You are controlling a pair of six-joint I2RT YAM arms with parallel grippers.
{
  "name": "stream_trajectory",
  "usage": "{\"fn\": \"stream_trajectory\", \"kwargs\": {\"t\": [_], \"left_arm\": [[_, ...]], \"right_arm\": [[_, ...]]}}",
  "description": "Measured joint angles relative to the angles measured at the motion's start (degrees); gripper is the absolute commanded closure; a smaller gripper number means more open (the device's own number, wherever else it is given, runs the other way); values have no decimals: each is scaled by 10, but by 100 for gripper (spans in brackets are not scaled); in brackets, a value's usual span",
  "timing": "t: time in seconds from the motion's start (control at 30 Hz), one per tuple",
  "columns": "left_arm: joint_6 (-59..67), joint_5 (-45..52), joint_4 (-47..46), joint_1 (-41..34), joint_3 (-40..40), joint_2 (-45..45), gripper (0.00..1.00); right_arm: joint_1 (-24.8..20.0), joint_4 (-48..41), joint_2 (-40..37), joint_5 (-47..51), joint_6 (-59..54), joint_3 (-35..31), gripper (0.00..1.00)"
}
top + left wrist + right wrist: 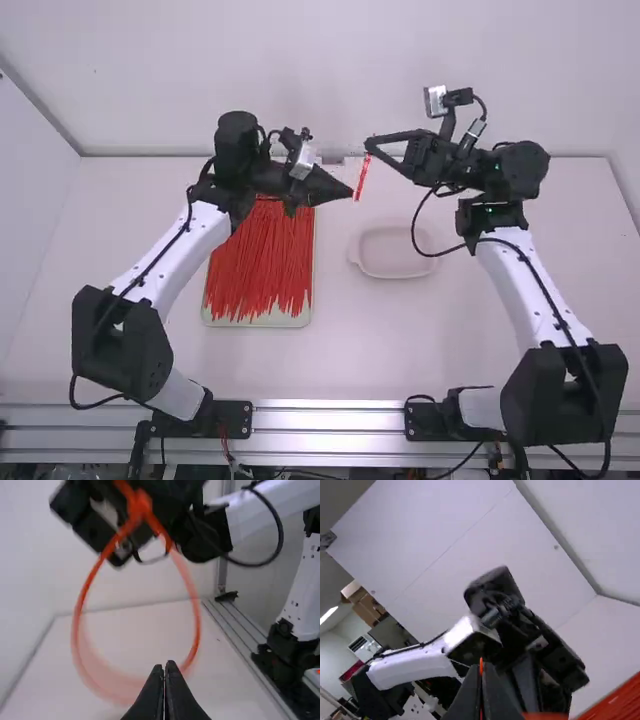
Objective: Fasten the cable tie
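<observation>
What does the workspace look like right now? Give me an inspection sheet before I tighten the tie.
Surface: white table, no spills seen.
Job's things: one red cable tie bent into a loop in the air between the two grippers; pile of spare ties on a tray.
Clutter: shallow white dish on the table right of the tray, looks empty.
Grippers: left gripper shut and empty near the tie's loop; right gripper shut on the tie.
Cables: black cable hangs slack from the right arm above the dish.
Surroundings: white walls; metal rail at the arm bases.
</observation>
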Motion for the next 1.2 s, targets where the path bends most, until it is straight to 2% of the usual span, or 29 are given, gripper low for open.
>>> {"fn": "stream_trajectory", "kwargs": {"t": [0.23, 0.53, 0.57, 0.6, 0.63, 0.9, 1.2], "left_arm": [[-5, 19, 23, 0, -58, 0, 98], [-131, 39, 214, 29, -59, 0, 98], [-148, 42, 240, 37, -59, 0, 95], [-173, 49, 275, 47, -59, 0, 84], [-196, 51, 311, 56, -59, 0, 57], [-363, 57, 541, 63, -59, 0, 47], [-425, 29, 578, 30, -59, 0, 55]], "right_arm": [[1, -4, 0, 1, 19, 0, 100], [12, -2, 0, -4, 23, 0, 100], [12, -2, 0, -7, 24, 0, 100], [12, -2, 0, -9, 26, 0, 100], [12, -2, 0, -13, 28, 0, 100], [30, -2, 0, -22, 31, 0, 100], [53, -4, 0, -22, 30, 0, 100]]}}
